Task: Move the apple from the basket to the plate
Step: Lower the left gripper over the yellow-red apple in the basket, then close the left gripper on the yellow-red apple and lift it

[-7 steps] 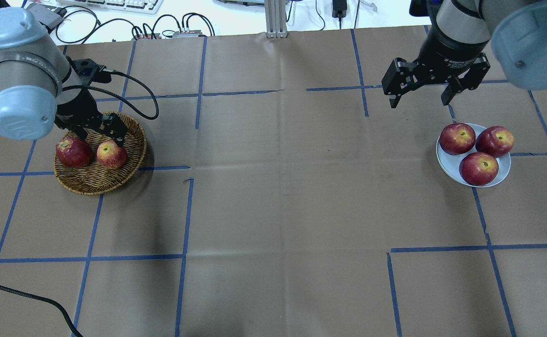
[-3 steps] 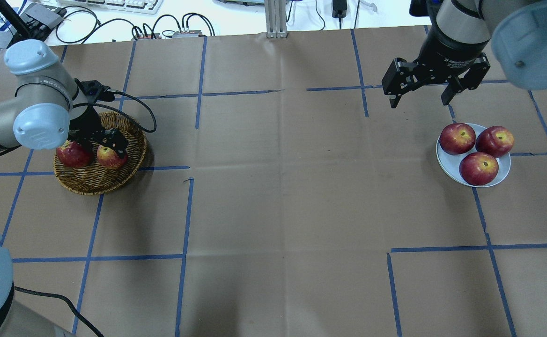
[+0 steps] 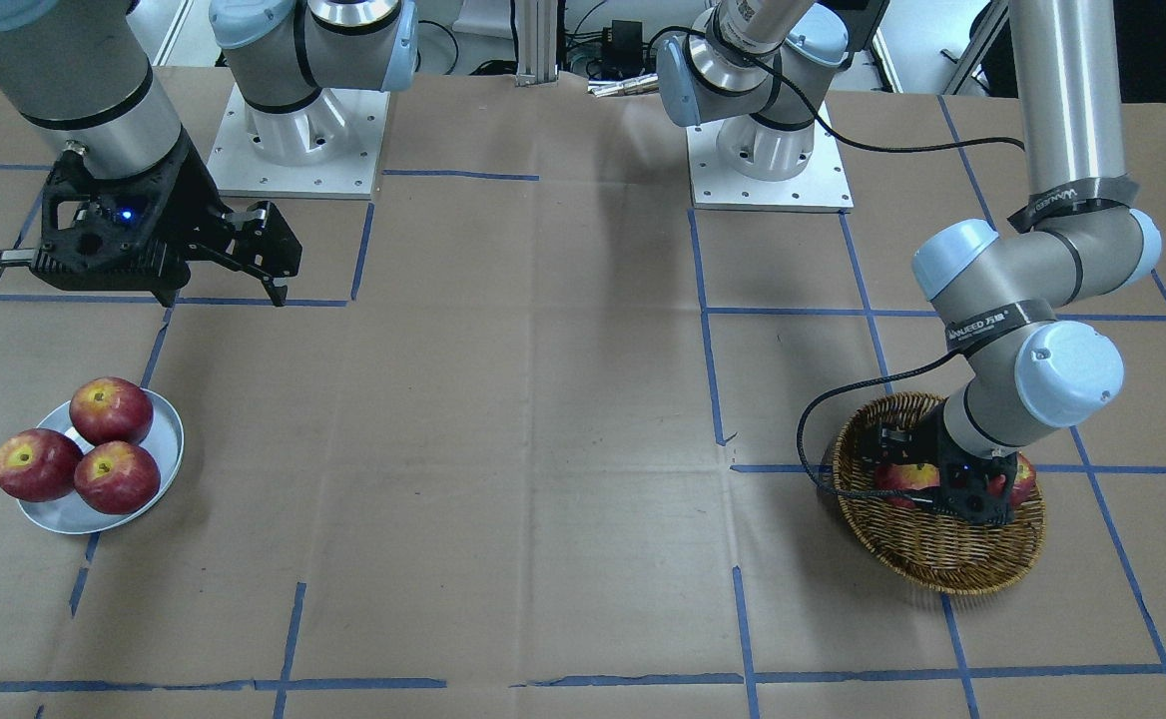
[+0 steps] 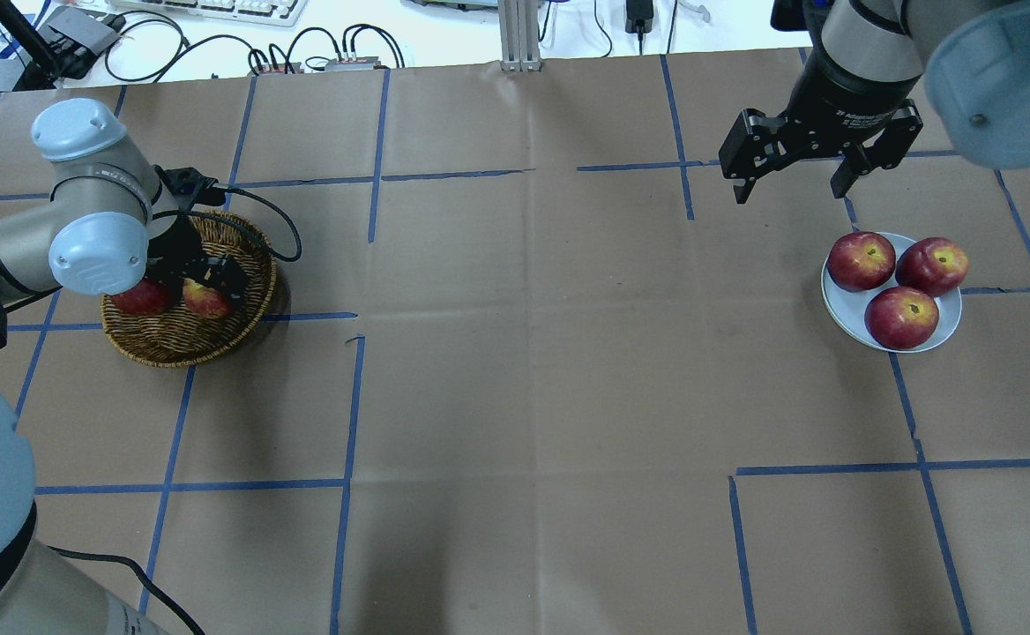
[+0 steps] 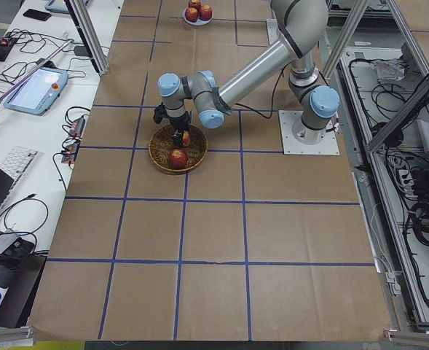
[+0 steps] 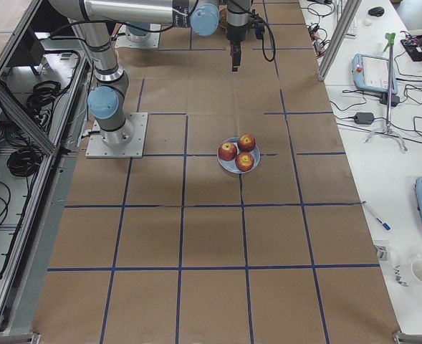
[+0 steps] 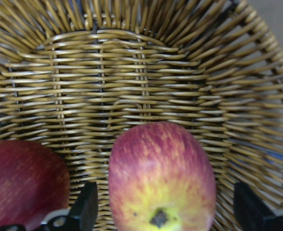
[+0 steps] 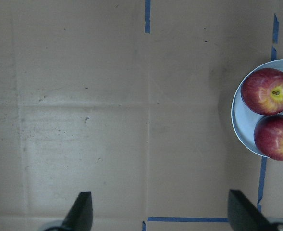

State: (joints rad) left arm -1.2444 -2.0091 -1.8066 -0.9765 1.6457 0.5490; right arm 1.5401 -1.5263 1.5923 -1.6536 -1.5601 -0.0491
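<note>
While the right arm (image 4: 859,70) waits, the left arm (image 4: 96,256) sinks into the basket (image 4: 182,354) over the apple (image 4: 207,302).
Overhead, the left arm sits lower than a second ago; the plate (image 4: 843,310) lies well apart. Facing the robot, the left jaws are inside the wicker rim. At the left wrist, they stand open astride the yellow-blushed apple, so closing seems next. At the right wrist, the right jaws hang open over the bench (image 8: 107,96).
</note>
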